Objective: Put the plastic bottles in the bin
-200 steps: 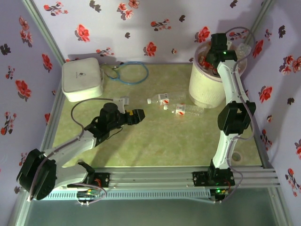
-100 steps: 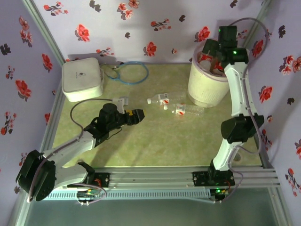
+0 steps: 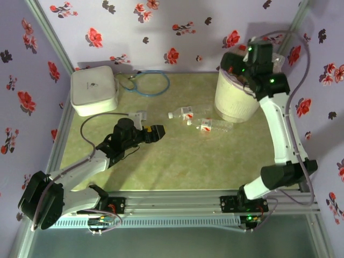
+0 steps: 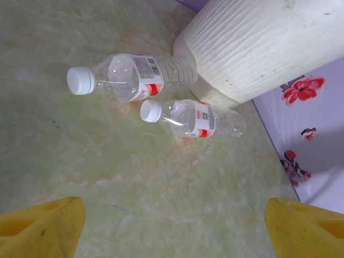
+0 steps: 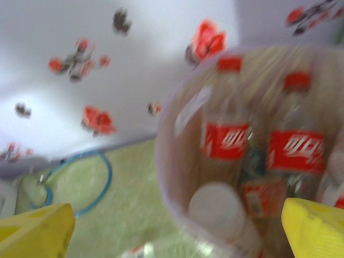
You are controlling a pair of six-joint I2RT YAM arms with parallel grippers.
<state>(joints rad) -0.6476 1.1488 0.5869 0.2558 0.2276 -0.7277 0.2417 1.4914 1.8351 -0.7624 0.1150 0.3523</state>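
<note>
Cream-white, round plastic bin [image 3: 234, 102] stands at the far right of the mottled green tabletop [image 3: 177, 166]. The right wrist view is blurred, but it shows several clear red-labelled plastic bottles [image 5: 226, 141] upright inside the bin. The right claw [image 3: 232, 60] hangs just above the bin's rim with its yellow fingers [image 5: 37, 231] spread wide and nothing between them, so it reads as released and empty.

Two further clear bottles with white caps and red-white labels lie on their sides on the tabletop beside the bin's base. One bottle [image 4: 131, 78] has its base reaching the bin's foot, and a second bottle [image 4: 196, 118] lies alongside it. Both caps point away from the bin. The left claw [image 3: 157, 132] sits well above the tabletop, aimed at that pair, likewise open and holding nothing.

Judging from this, a drop into the bin looks done, and the step in hand is fetching one of the two loose bottles. The next move calls for a claw to descend over a bottle's body, straddling it across its width. It should close gently, since thin clear plastic will probably dent or roll away.
</note>
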